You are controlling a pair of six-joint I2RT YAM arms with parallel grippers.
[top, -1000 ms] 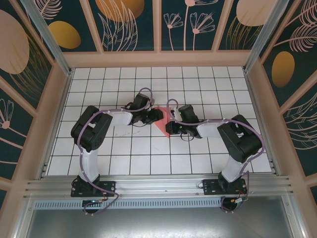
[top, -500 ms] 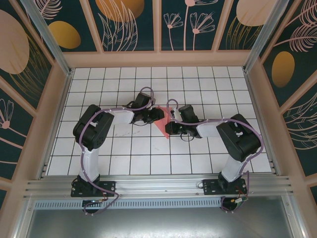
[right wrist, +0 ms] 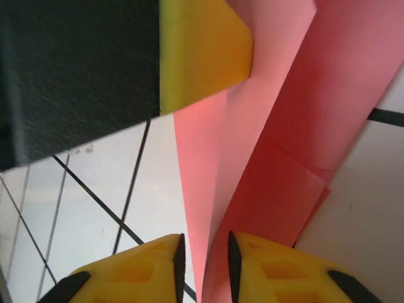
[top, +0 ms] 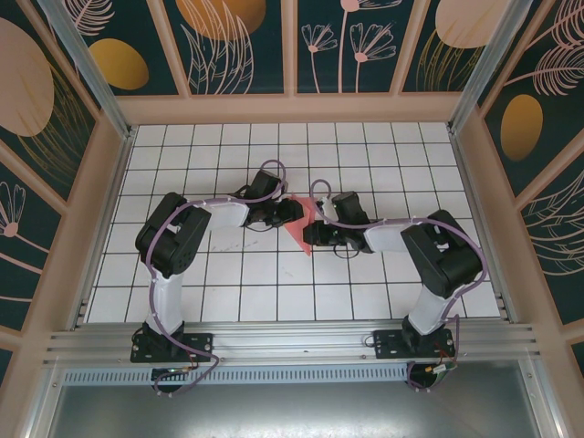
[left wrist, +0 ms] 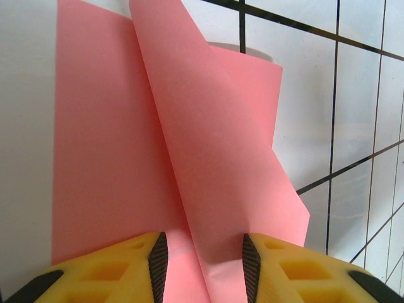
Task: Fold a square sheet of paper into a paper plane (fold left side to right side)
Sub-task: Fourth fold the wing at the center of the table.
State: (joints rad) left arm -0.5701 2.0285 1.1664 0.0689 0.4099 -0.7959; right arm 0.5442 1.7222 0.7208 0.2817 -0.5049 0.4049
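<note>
Where the two arms meet at the middle of the top view, I see the square sheet of paper (top: 302, 230) lying on the white gridded table (top: 237, 274), creased into a narrower coral-red shape whose point runs toward the lower edge of the frame. Through the left wrist camera the sheet (left wrist: 107, 158) covers the left and centre of the picture: one part lies flat on the table, and a long flap rises from it along a slanting crease and leans to the right.

My left gripper (left wrist: 202, 245) stands at the bottom of that picture with its jaws apart, straddling the foot of the raised flap without clamping it. From above, this gripper (top: 289, 213) is just to the upper left of the paper.

My right gripper (right wrist: 204, 245) sits at the bottom of its own view, jaws only a little apart, with an edge of the paper running between them; I cannot tell whether they press on it. From above it (top: 314, 235) is at the paper's right side. A yellow finger (right wrist: 202, 50) of the left gripper touches the paper in the upper part of the right wrist view.
</note>
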